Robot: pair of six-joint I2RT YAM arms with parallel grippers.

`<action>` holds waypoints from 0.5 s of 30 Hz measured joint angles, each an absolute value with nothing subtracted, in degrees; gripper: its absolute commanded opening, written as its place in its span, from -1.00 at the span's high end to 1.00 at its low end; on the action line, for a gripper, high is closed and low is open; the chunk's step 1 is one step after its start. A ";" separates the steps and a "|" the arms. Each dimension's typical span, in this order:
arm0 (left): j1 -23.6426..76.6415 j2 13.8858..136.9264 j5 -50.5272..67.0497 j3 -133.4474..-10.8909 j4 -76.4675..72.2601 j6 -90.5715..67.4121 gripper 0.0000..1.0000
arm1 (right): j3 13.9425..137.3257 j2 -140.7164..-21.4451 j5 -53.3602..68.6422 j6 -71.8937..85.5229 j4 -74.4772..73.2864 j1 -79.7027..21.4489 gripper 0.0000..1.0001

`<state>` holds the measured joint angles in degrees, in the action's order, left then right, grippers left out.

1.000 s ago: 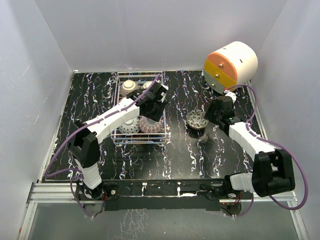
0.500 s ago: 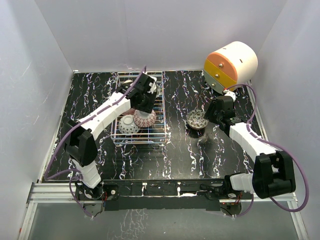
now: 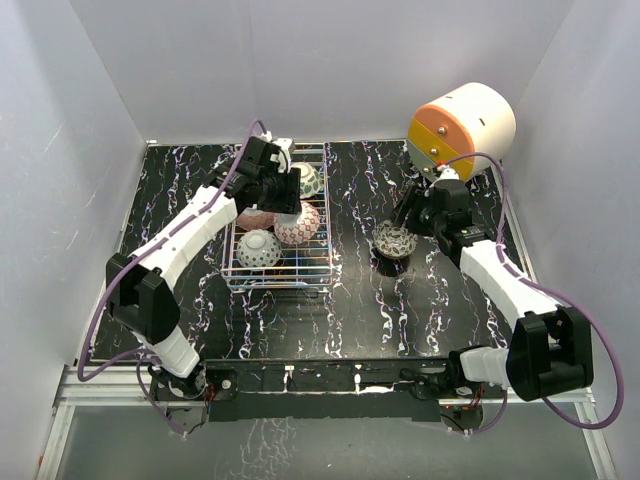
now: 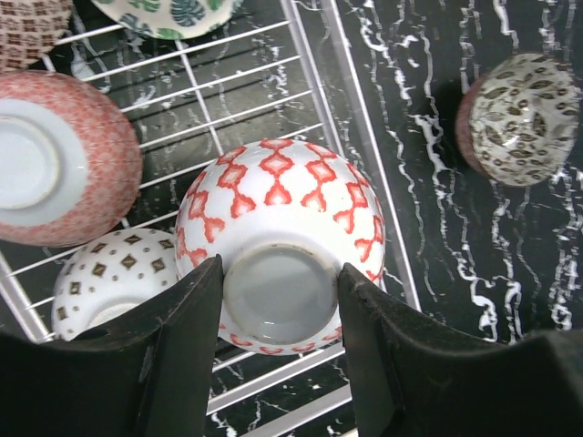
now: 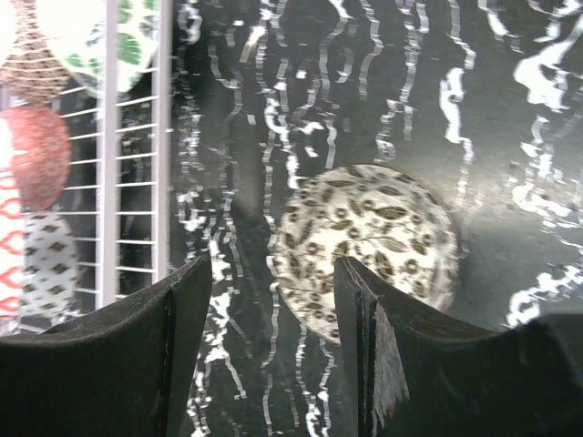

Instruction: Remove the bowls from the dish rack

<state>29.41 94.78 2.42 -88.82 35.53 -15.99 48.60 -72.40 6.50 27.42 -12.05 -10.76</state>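
Black marbled table point(image 3: 360, 300): left pincer point(image 4: 280, 269) grips red-diamond bowl point(image 4: 278, 196) over dish rack point(image 3: 280, 281).

Left arm point(image 3: 195, 232) stretched forward and angled inward, wrist pitched down. Left gripper point(image 4: 279, 278) points down, jaws partly closed and clamped on either side of the foot ring of a red-patterned bowl point(image 4: 282, 196). Right arm point(image 3: 495, 268) reaches forward and inward, wrist tilted down. Right gripper point(image 5: 271, 278): jaws apart, gripping nothing.
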 measured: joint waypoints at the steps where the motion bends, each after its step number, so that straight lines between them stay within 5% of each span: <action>1: 29.28 94.59 3.33 -88.36 34.79 -16.49 0.50 | 49.06 -72.40 7.62 27.73 -11.73 -11.09 -0.18; 15: 27.44 89.65 11.00 -84.09 26.98 -25.15 0.50 | 50.33 -72.47 21.76 38.46 2.48 -17.80 -0.18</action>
<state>27.44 89.65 11.00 -84.09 26.98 -25.15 50.33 -72.47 21.76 38.46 2.48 -17.80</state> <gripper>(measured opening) 0.475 0.588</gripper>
